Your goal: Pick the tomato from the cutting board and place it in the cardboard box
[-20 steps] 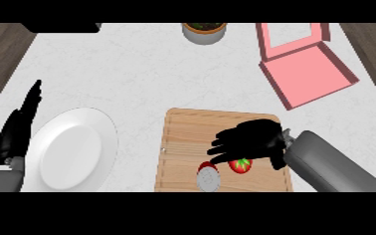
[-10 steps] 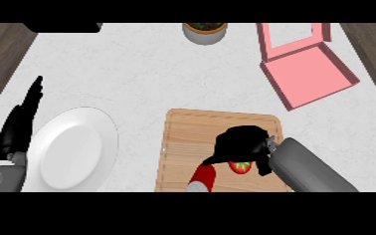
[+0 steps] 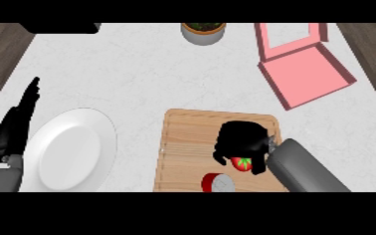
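grasp step: right hand (image 3: 242, 140) is curled round the tomato (image 3: 241, 164) low on the cutting board (image 3: 183, 144), left hand (image 3: 18, 124) rests open at the left edge, next move likely needs a lift and carry to the open pink box (image 3: 308, 77), well apart.

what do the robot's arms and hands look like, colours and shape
The right forearm is a smooth, plain grey cylinder; the left forearm shows only as a grey sliver at the edge. The right robot hand and left robot hand are all black, with slim fingers. No cables or markings show.
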